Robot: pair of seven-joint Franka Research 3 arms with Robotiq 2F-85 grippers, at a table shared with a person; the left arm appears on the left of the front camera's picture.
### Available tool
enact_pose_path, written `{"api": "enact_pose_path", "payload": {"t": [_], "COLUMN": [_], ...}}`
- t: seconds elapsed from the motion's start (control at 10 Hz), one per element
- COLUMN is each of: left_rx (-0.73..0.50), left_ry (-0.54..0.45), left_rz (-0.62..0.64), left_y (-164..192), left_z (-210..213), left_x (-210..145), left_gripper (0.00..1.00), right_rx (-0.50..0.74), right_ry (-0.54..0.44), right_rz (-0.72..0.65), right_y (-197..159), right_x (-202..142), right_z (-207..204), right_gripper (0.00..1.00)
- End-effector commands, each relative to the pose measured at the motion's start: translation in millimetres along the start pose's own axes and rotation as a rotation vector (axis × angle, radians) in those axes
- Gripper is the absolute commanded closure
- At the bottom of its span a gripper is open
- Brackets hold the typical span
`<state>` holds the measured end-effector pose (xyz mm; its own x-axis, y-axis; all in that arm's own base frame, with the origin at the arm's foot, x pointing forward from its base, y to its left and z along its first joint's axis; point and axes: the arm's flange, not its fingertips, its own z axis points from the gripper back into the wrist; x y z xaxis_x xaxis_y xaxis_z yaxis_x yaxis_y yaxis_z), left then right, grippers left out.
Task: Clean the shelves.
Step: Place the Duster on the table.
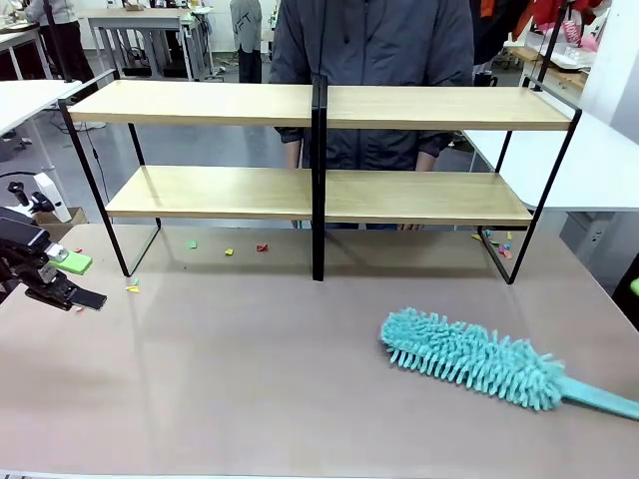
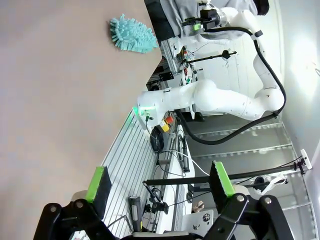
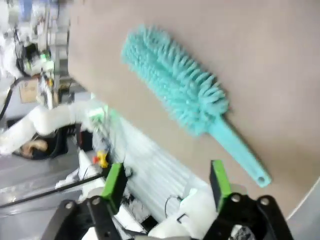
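The shelves (image 1: 210, 103) stand across the far half of the table, two light wooden boards on a black frame with a central upright. A teal fluffy duster (image 1: 469, 359) lies flat on the tabletop at the front right, handle pointing right. My right gripper (image 3: 166, 184) hovers above the duster (image 3: 175, 80), open and clear of it, with nothing between its fingers. My left gripper (image 1: 75, 281) stands open at the table's left edge. In the left wrist view the left gripper (image 2: 159, 182) holds nothing, and the duster (image 2: 132, 34) lies far off.
Small coloured scraps (image 1: 229, 251) lie on the tabletop under the lower board, with more of these scraps (image 1: 496, 242) near the right leg. A person (image 1: 374, 60) stands just behind the rack. White tables (image 1: 599, 160) flank both sides.
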<state>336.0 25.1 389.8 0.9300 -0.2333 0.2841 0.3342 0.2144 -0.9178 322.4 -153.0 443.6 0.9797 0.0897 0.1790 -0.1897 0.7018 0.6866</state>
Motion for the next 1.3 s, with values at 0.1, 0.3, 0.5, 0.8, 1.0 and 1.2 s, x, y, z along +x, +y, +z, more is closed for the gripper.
{"api": "enact_pose_path", "payload": {"t": [0.1,0.3,0.5,0.8,1.0,1.2], "left_rx": [-0.025,-0.025,-0.025,-0.025,-0.025,-0.025], "left_ry": [-0.016,-0.016,-0.016,-0.016,-0.016,-0.016], "left_rz": [-0.007,-0.007,-0.007,-0.007,-0.007,-0.007], "left_y": [-1.2,-1.2,-1.2,-1.2,-1.2,-1.2], "left_z": [-1.4,-1.4,-1.4,-1.4,-1.4,-1.4], "left_x": [0.3,0.3,0.3,0.3,0.3,0.3], "left_gripper": [0.0,0.0,0.0,0.0,0.0,0.0], "right_rx": [0.031,0.185,0.47,0.186,0.186,0.186], "right_ry": [-0.228,-0.129,0.016,-0.126,-0.126,-0.126], "right_rz": [0.012,0.023,0.006,0.051,0.051,0.051], "right_y": [30.8,61.0,85.1,65.3,65.3,65.3], "right_x": [-4.7,-19.8,-43.5,-25.9,-25.9,-25.9], "right_z": [50.1,56.7,53.2,57.8,57.8,57.8], "right_gripper": [0.0,0.0,0.0,0.0,0.0,0.0]}}
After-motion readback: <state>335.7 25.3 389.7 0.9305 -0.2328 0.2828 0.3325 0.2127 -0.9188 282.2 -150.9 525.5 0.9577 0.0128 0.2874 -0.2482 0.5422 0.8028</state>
